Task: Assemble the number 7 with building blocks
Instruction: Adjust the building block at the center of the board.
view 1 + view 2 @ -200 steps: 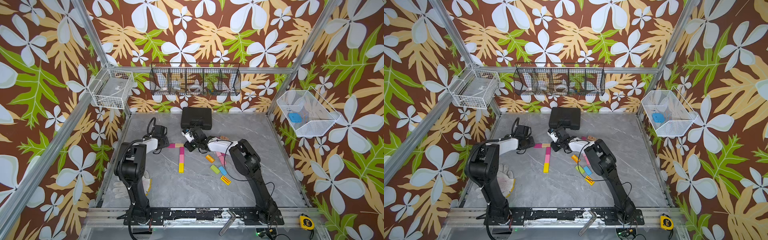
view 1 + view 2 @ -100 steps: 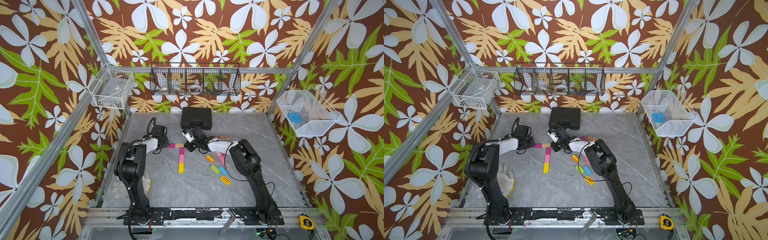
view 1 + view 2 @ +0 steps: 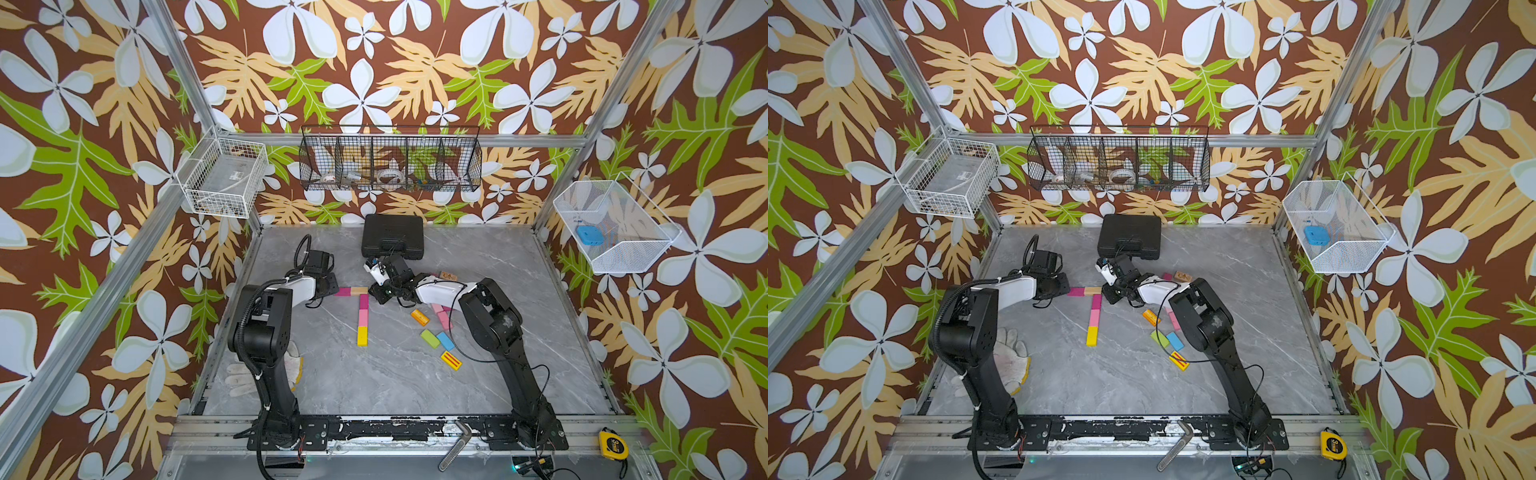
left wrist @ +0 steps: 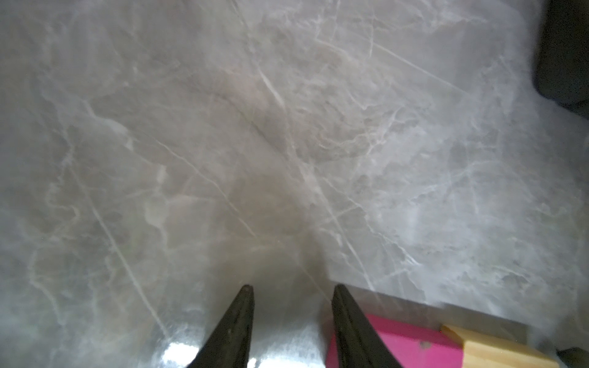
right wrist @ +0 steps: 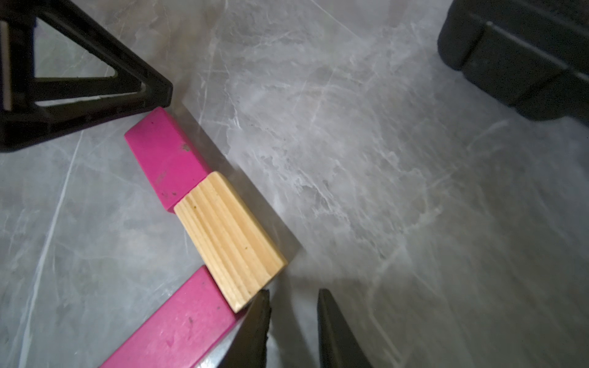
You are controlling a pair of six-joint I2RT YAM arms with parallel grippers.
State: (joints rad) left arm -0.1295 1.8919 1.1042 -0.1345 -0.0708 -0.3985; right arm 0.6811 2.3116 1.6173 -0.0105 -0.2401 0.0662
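Observation:
Building blocks on the grey table form an angle: a magenta block [image 3: 343, 291] [image 5: 165, 156] and a plain wood block [image 3: 360, 291] [image 5: 229, 239] lie end to end. Below the wood block's right end a magenta block [image 3: 363, 302] [image 5: 178, 321], a pink one [image 3: 363, 318] and a yellow one [image 3: 362, 336] run toward the front. My left gripper [image 3: 330, 289] [image 4: 293, 288] is open and empty at the row's left end, one finger beside the magenta block [image 4: 414, 344]. My right gripper [image 3: 376, 293] [image 5: 293, 292] is part open and empty, its fingertips at the wood block's corner.
Loose blocks lie right of the figure: orange [image 3: 419, 317], pink [image 3: 442, 318], green [image 3: 430, 338], blue [image 3: 445, 340], yellow red-striped [image 3: 451, 360], and a stamped wood one [image 3: 448, 274]. A black case [image 3: 392, 241] stands at the back, a glove [image 3: 249, 372] at the front left.

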